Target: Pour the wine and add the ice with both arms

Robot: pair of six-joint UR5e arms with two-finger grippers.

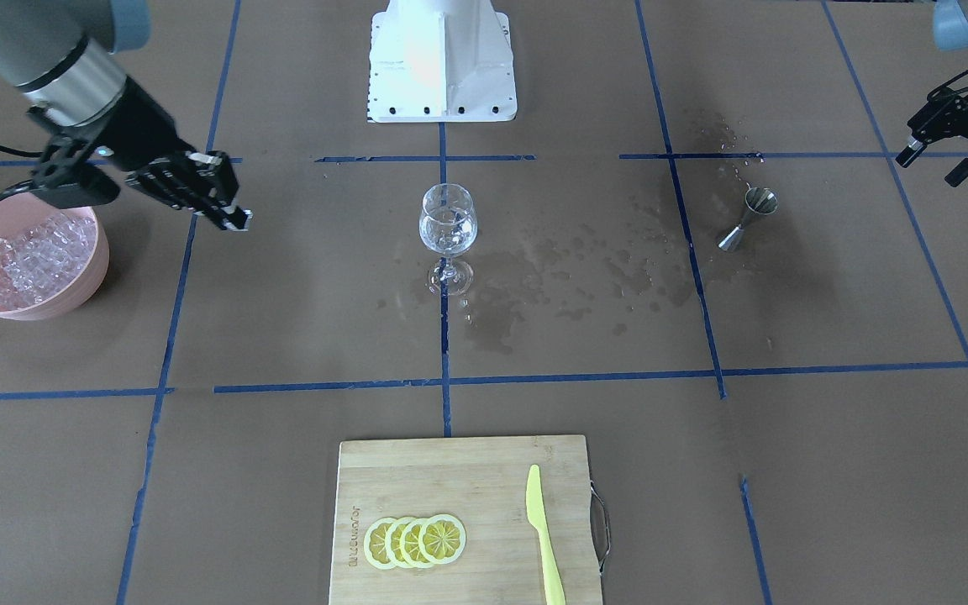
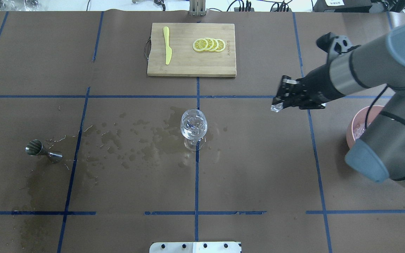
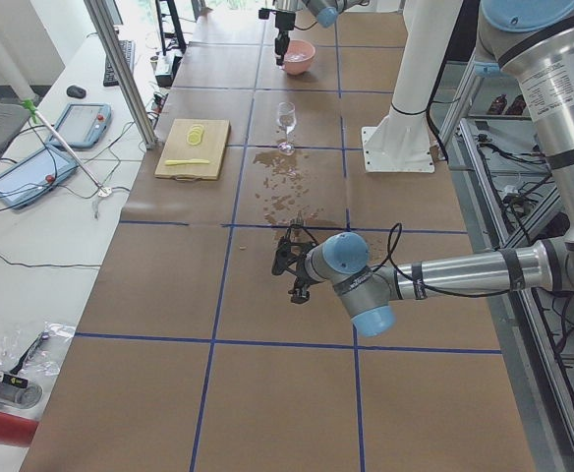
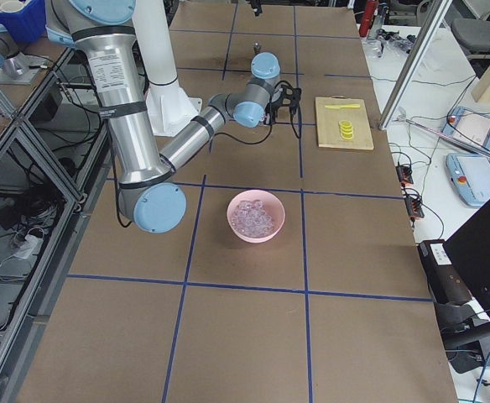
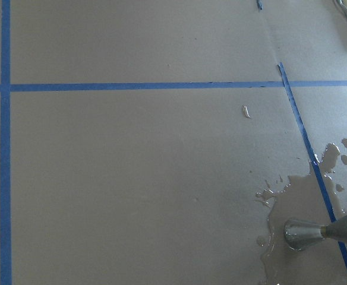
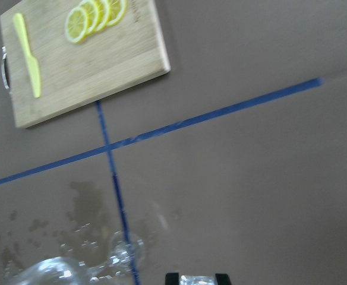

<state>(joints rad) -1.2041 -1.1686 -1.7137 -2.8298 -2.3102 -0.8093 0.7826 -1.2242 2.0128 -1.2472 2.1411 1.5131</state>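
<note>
Right jaws: we saw the right gripper (image 1: 234,220) with its jaws clamped on one clear ice cube (image 6: 196,279), which was held in the air above the bare surface (image 1: 299,286).
Place of the right gripper: it hung between the pink bowl (image 1: 85,281) and the wine glass (image 1: 448,220) and touched neither of them.
Left jaws: the left gripper (image 1: 936,165) had its jaws apart with nothing between them. It hung in the air well inside the side edge of the surface, further out than the jigger (image 1: 749,220).
Ice: a heap of small clear cubes (image 1: 30,256) lay inside the pink bowl, on the right arm's side.
Wine glass: it stood upright in the middle of the surface, on a blue tape line. We saw glints inside it, but we could not tell if they were liquid or a cube.
Wine: clear liquid lay in wet patches (image 1: 526,286) on the surface, spread from the foot of the glass toward the jigger.
Jigger: this small metal cup was well apart from the glass, on the left arm's side. In the left wrist view a puddle touched it. It stood upright.
Cutting board: the wooden board (image 1: 459,470) lay on the side far from the robot. It carried four overlapping lemon slices (image 1: 415,540), and beside them, not touching, a yellow knife (image 1: 544,538).
</note>
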